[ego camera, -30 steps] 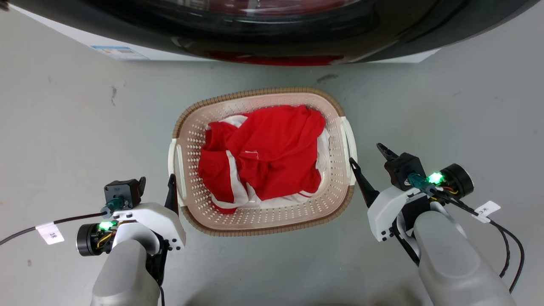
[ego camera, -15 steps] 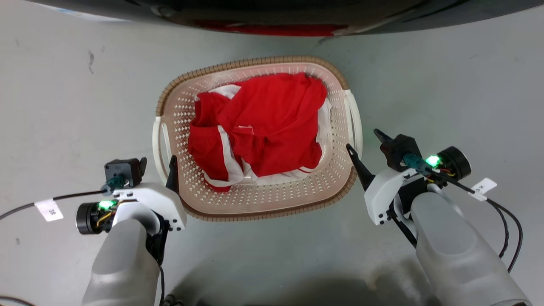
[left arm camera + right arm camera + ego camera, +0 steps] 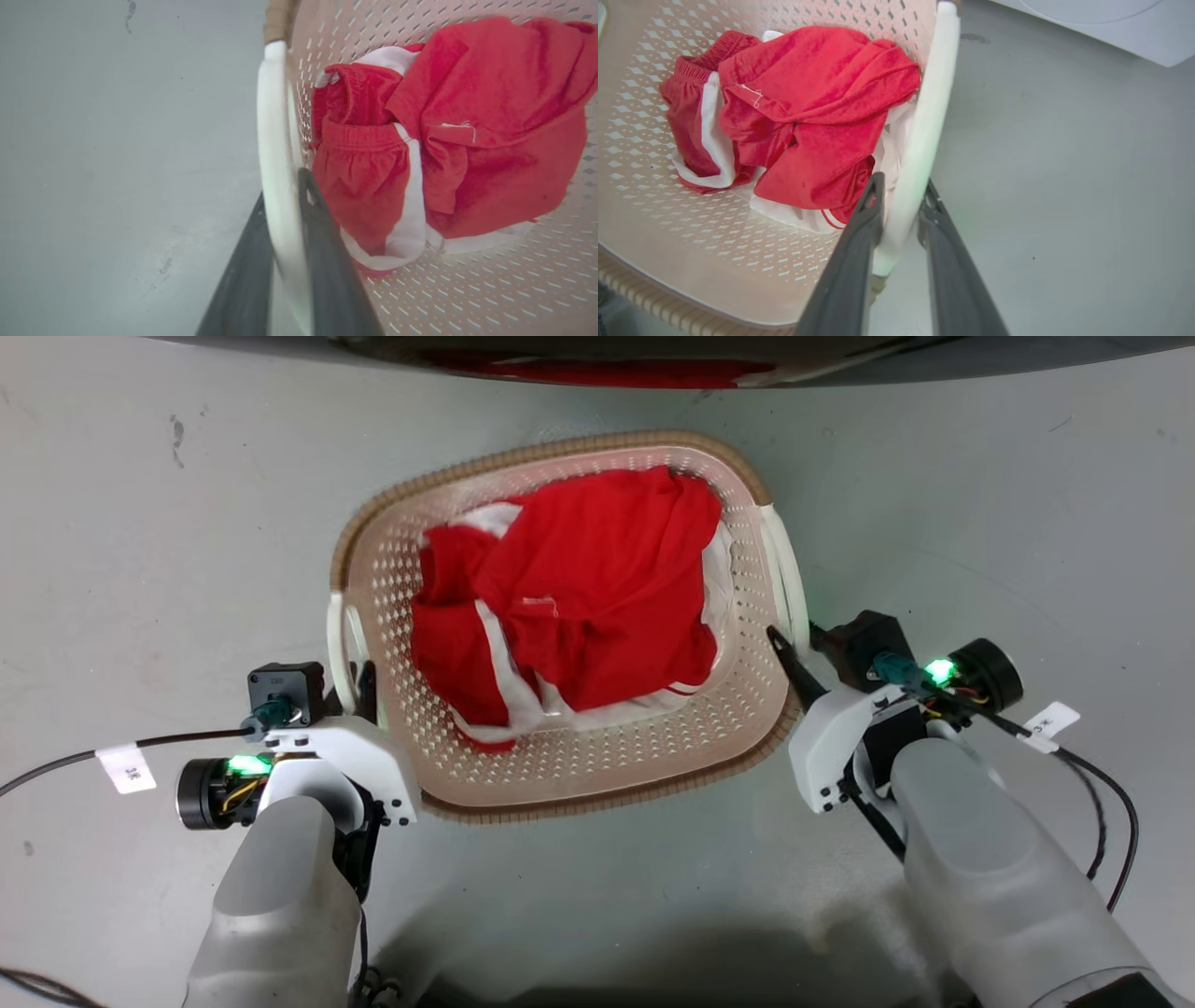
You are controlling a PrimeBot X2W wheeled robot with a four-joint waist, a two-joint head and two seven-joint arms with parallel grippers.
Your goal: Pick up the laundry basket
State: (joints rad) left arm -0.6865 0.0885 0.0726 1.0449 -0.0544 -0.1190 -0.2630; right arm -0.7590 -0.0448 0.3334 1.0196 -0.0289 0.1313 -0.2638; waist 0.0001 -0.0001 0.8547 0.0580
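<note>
1. My left gripper (image 3: 282,184) is clenched on the left handle (image 3: 273,116), one finger against each side of the white loop. I judge the hold is near the fingertips, so I should lift slowly and straight up to stop the loop sliding out.
2. The laundry basket (image 3: 560,798) sits on the floor (image 3: 140,523) between my arms, just before the washing machine (image 3: 597,359), with red-and-white clothes (image 3: 579,588) heaped inside. The load looks light and fairly centred. Both sides should rise together so the basket stays level.
3. My right gripper (image 3: 903,182) straddles the right handle (image 3: 931,93), inner finger inside the basket wall and outer finger outside. I cannot tell whether it is fully clamped. I should confirm a firm pinch there before taking any weight.
</note>
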